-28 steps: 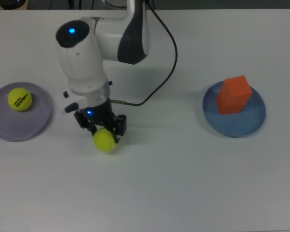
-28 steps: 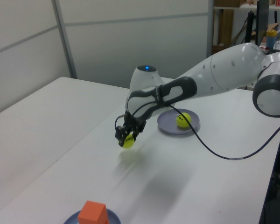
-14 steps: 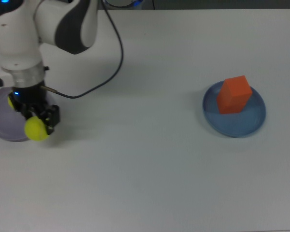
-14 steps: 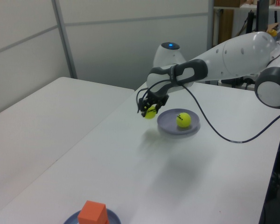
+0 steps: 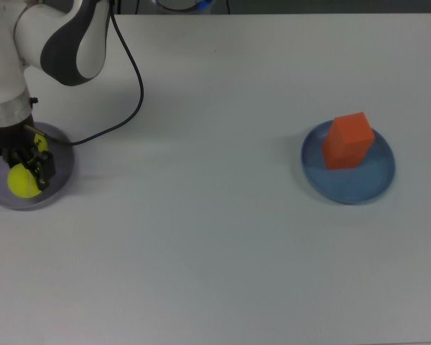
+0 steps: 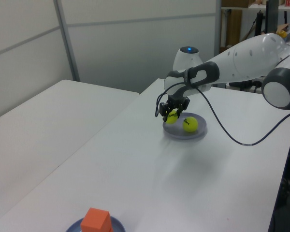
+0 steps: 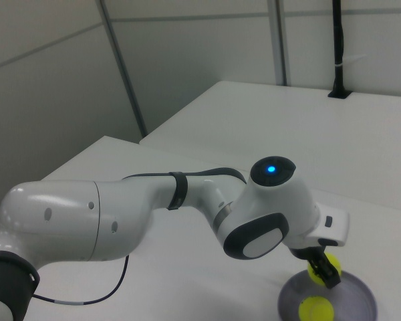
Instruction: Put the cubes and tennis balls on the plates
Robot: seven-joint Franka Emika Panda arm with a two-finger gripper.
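Yellow-green tennis ball (image 5: 23, 181) pinched in claw (image 5: 21, 169) over lavender plate (image 5: 60, 169); best lowered beside the resting ball (image 6: 190, 124) before release.

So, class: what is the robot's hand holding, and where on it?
The hand grips a fuzzy yellow-green tennis ball across its sides.

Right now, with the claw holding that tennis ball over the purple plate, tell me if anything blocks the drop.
Nothing visible blocks it. The claw holds a tennis ball above the purple plate. The other tennis ball already lies on that plate, beside the held one in the left view, with bare plate next to it.
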